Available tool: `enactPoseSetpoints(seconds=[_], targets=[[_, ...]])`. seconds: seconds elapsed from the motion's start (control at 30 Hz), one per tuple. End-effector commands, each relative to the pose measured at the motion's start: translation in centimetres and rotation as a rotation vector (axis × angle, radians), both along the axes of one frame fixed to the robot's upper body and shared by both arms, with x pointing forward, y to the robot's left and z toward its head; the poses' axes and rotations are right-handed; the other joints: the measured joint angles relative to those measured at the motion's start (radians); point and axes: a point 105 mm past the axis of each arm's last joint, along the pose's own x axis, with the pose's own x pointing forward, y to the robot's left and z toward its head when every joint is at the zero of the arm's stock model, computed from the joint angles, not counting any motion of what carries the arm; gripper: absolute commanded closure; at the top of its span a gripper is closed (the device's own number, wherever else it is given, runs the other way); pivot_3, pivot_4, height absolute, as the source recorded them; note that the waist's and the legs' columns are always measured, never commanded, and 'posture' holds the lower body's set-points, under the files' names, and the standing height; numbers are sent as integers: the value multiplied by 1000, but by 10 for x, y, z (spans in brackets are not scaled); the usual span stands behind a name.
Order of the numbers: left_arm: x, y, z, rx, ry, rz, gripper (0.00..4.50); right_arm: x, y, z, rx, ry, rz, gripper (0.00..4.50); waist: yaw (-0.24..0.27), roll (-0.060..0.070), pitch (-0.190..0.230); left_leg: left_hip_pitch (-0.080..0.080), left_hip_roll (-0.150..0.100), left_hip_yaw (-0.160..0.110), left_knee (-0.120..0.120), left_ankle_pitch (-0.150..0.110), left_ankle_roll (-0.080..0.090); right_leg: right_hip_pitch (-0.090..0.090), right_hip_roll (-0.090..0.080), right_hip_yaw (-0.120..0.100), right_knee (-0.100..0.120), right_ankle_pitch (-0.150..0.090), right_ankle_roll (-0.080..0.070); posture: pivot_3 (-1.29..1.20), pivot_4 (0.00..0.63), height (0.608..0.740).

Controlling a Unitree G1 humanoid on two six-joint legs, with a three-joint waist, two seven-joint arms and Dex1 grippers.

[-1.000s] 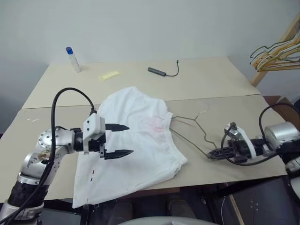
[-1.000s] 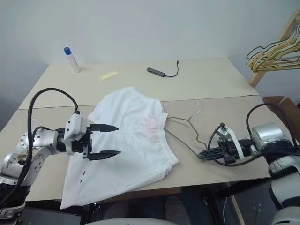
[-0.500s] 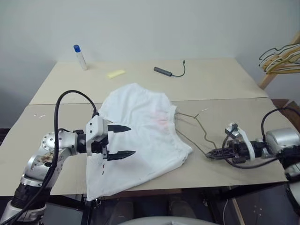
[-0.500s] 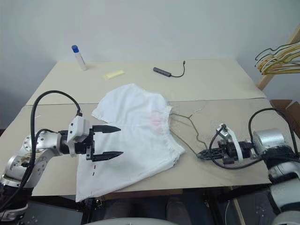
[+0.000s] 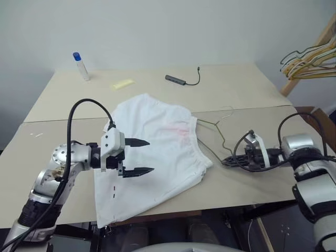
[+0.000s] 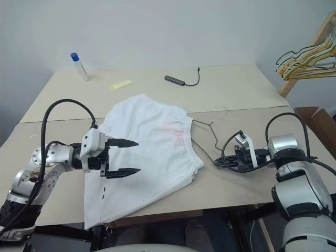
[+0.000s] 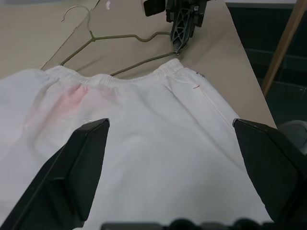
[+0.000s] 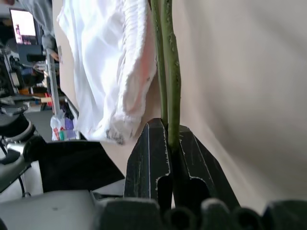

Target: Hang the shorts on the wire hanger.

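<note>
So I've got the left hand (image 5: 137, 156) hanging just over the near half of the shorts (image 5: 157, 157), fingers spread wide apart, gripping nothing. The shorts lie flat on the bench (image 5: 252, 184), one leg drooping off the near edge, waistband facing my right side. The right hand (image 5: 227, 160) sits low on the bench, pinched together on the wire hanger (image 5: 214, 137) at its near shoulder; the hanger's other end runs up against, maybe under, the waistband, and its hook points away from me.

What worries me: the wire is thin, so if I push it at the waistband it could twist in the grip or just bunch the cloth instead of sliding in. And with that leg hanging off the edge, a tug could drag the whole thing off.

The right wrist view is the one that actually shows the wire seated between the fingers. The left wrist view gives me the pink stain and the waistband-hanger gap much better than the head cameras.

Farther back: a blue-capped tube (image 5: 81, 65), yellow note (image 5: 122, 83), small cable (image 5: 184, 80).
</note>
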Motion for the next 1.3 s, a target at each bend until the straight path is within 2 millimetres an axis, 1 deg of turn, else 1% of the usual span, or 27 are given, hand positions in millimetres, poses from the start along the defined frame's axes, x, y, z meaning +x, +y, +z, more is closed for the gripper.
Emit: enactPoseSetpoints(seconds=[0.03,0.2,0.3,0.4,0.43,0.57,0.63,0.7,0.73,0.8,0.83,0.9,0.97,1.0,1.07,1.17,1.23,1.3], targets=[[-2,-2,8,-10,-52,-6,27,11,1,17,47,-80,-7,4500,3,0,0,0,0,0,0,0,0,0,0,0,0,0,0,16,0,740],[-3,-3,8,-15,-51,2,27,25,-1,20,23,-174,-73,4500,1,0,0,0,0,0,0,0,0,0,0,0,0,0,0,19,0,740],[-3,-2,8,-17,-52,8,27,30,-3,24,-25,-270,-55,4500,1,1,0,0,0,0,0,0,0,0,0,0,0,0,0,19,0,740],[-3,-1,8,-17,-54,12,27,32,-3,28,-144,-431,33,4500,2,1,0,0,0,0,0,0,0,0,0,0,0,0,0,17,0,740],[-2,0,9,-16,-58,13,27,33,-1,32,-195,-519,69,4500,2,1,0,-1,0,-1,0,0,0,0,0,0,0,0,0,15,0,740],[5,5,18,-17,-105,35,27,32,8,52,-313,-719,137,4500,4,1,0,-1,0,-1,0,0,0,-1,0,-1,0,0,0,5,0,740],[15,12,30,-10,-156,51,27,32,13,63,-416,-847,174,4500,4,1,0,-1,0,-1,0,0,0,-1,0,-1,1,0,0,-5,0,740],[25,18,40,0,-201,76,27,31,19,73,-459,-924,193,4500,2,1,0,-1,0,-1,0,0,0,-1,0,-1,1,0,0,-10,0,740],[35,23,51,-5,-257,110,27,30,23,81,-485,-970,210,4500,1,1,0,-1,0,-1,0,0,0,-1,0,-1,1,0,1,-14,0,740],[64,31,83,-44,-389,231,27,27,32,96,-531,-1063,256,4500,2,1,0,-1,0,-1,0,0,0,-1,0,-1,0,0,1,-16,0,740],[73,34,93,-61,-428,269,27,26,36,100,-542,-1089,268,4500,6,1,0,-2,0,-1,0,0,0,-1,0,-1,0,0,1,-18,0,740],[88,39,122,-100,-509,312,27,22,44,106,-584,-1140,324,4500,8,0,0,-2,0,-2,1,0,0,-1,0,-2,0,0,1,-23,0,740],[94,42,147,-118,-572,287,27,17,52,110,-641,-1201,408,4500,7,0,0,-3,-1,-2,1,0,0,-1,0,-2,-1,0,1,-28,0,740],[95,43,153,-119,-584,272,27,15,54,111,-655,-1221,432,4500,6,0,0,-3,-1,-2,1,0,0,-2,0,-2,-1,0,1,-28,0,740],[92,43,161,-74,-594,178,27,13,61,114,-665,-1243,463,4500,-1,0,0,-3,-1,-2,1,0,0,-2,-1,-1,-1,0,1,-28,0,740],[82,44,154,58,-556,5,27,10,69,116,-670,-1269,512,4500,-9,1,0,-3,-1,-1,1,0,0,-2,0,-1,0,0,1,-26,0,740],[75,47,147,116,-491,-95,27,7,74,116,-667,-1281,540,4500,-10,1,0,-2,0,-1,0,0,0,-2,0,-1,0,0,1,-27,0,740],[71,50,142,157,-422,-157,27,6,80,117,-656,-1290,560,4500,-11,0,0,-2,0,-1,0,0,0,-2,1,-1,0,0,1,-26,0,740]])
